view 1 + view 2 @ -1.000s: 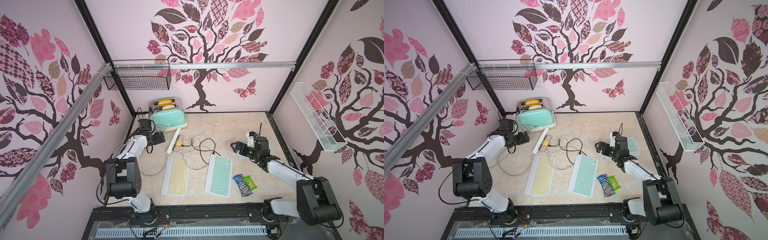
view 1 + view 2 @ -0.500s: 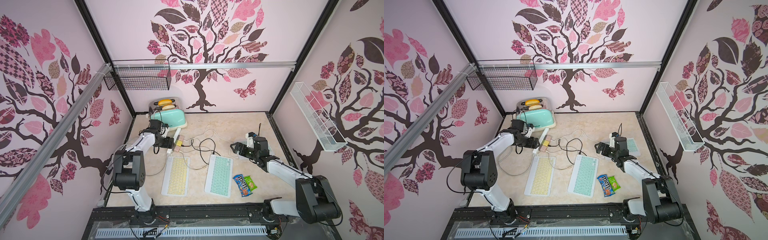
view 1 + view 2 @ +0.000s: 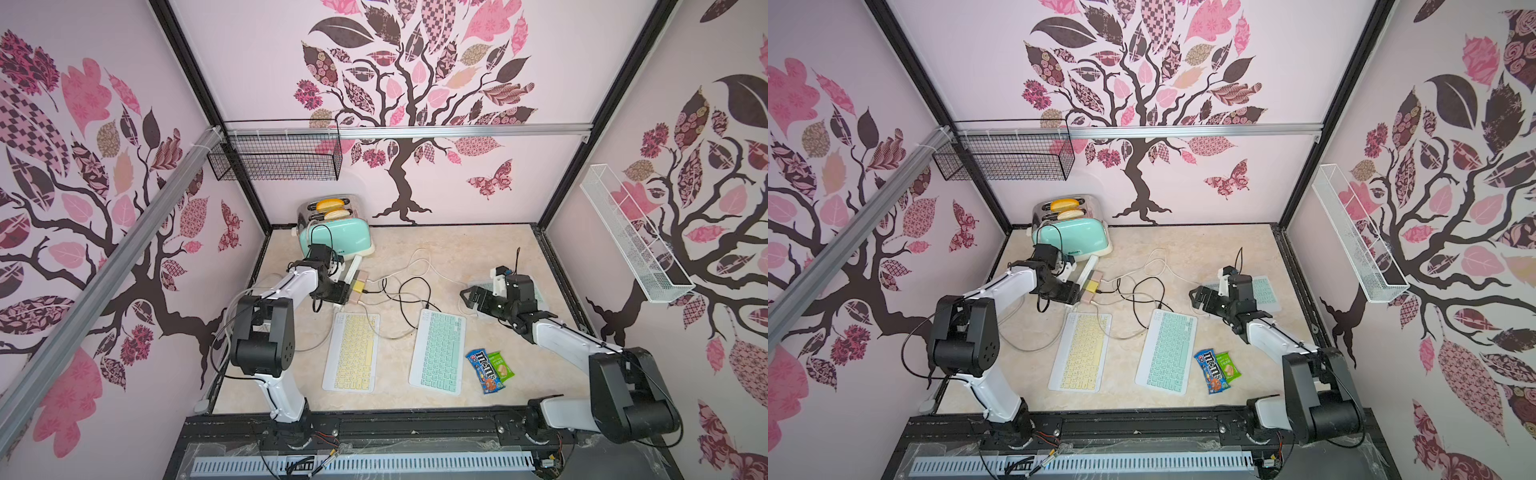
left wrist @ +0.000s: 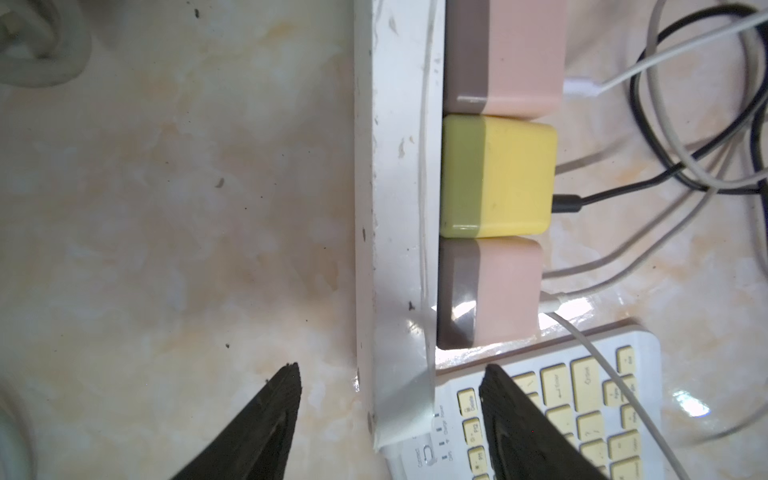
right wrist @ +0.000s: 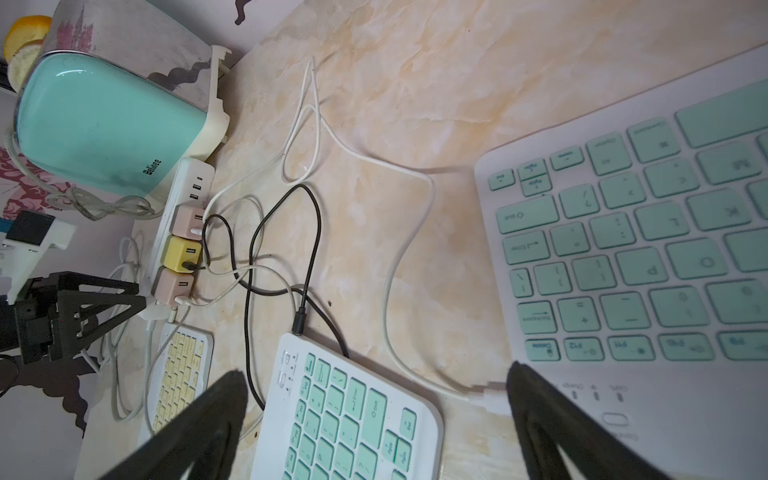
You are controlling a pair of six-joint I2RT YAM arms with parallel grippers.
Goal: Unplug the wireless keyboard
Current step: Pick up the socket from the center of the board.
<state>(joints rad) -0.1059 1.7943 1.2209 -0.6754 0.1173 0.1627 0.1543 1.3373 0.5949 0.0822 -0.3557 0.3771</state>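
Observation:
Three keyboards lie on the table: a yellow one [image 3: 351,351], a mint one [image 3: 438,351] and another mint one [image 5: 648,249] under my right arm. Their cables run to pink [image 4: 494,295], yellow [image 4: 498,178] and pink [image 4: 511,54] adapters in a white power strip [image 4: 395,166]. My left gripper [image 4: 390,374] is open, its fingers on either side of the strip's near end, just short of the nearest pink adapter. My right gripper [image 5: 374,370] hangs open above the white cable plug [image 5: 486,392] at the far-right keyboard's edge.
A mint toaster [image 3: 336,239] with bread stands at the back left, just behind the strip. Tangled black and white cables [image 3: 405,286] lie mid-table. A candy bag [image 3: 482,372] and a green packet [image 3: 500,365] lie right of the middle keyboard.
My left arm has swung from beside the toaster to the near end of the power strip, and its jaws have narrowed. The right arm has hardly moved.

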